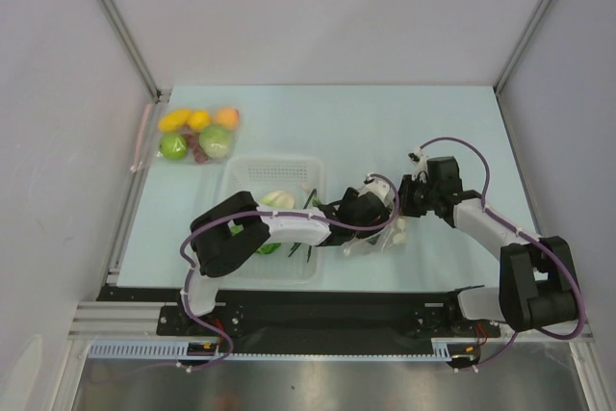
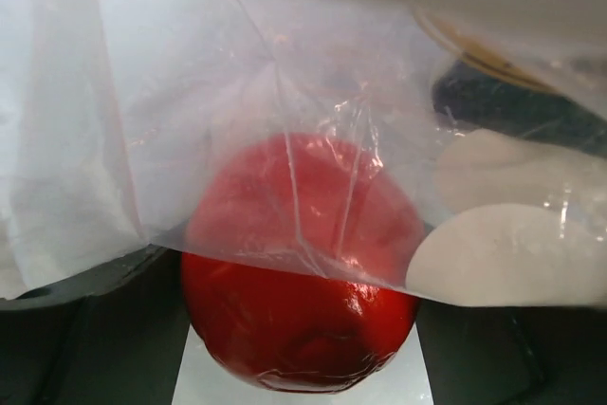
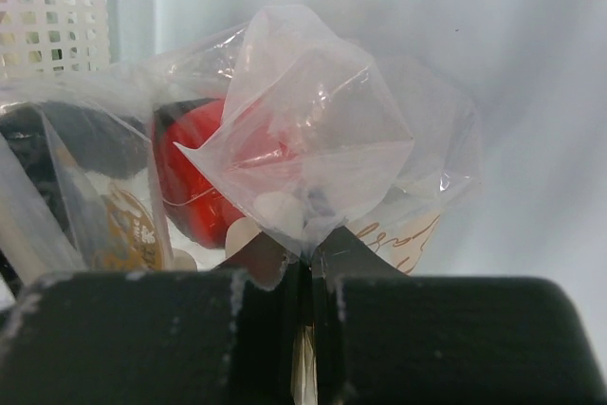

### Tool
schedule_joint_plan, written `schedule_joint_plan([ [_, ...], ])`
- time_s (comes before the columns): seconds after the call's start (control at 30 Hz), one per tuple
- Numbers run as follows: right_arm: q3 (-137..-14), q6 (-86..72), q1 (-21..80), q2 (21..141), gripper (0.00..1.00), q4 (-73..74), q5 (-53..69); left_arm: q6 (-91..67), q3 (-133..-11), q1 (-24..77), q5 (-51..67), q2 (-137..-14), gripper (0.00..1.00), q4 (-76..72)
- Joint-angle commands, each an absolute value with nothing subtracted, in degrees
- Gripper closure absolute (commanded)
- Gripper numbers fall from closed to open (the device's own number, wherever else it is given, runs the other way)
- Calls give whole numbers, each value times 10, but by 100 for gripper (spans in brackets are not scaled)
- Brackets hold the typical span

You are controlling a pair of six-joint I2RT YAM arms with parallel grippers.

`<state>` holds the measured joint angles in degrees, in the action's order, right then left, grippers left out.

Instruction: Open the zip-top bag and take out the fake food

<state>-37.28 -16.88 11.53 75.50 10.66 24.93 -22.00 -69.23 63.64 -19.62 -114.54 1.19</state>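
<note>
Black fingertips of the right claw (image 3: 305,267) were clamped together on a pinch of the zip-top bag (image 3: 313,130), a thin, crinkly, clear film; it lay near the desk's (image 1: 385,122) near edge, just right of the white lattice basket (image 1: 241,172); inside sat a glossy, round red tomato (image 2: 294,329) and smooth pale pieces (image 2: 512,253); the left claw's (image 1: 375,223) jaws stood wide either side of the tomato, though I could not tell whether they gripped it; best, I judged, to close on its widest part below the film's edge, hold the pinch steady, then draw straight out.
</note>
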Motion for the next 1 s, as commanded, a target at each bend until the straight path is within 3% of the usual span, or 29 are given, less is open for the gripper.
schedule_joint_plan([
  [0.0,-380,-170,117,739,100,104,260,-229,-686,639,-170,-1150,21,46],
  [0.03,-381,-170,116,739,100,104,260,-228,-684,638,-170,-1145,37,45],
  [0.27,-381,-168,110,737,100,105,254,-208,-673,639,-159,-1095,73,34],
  [0.3,-381,-168,108,737,100,105,253,-204,-671,640,-156,-1086,83,31],
  [0.4,-381,-164,98,738,100,108,253,-200,-657,640,-148,-1048,100,18],
  [0.67,-380,-155,70,735,100,118,256,-194,-611,640,-62,-951,100,-46],
  [0.97,-377,-156,52,724,100,123,255,-192,-601,639,31,-898,100,-4],
])
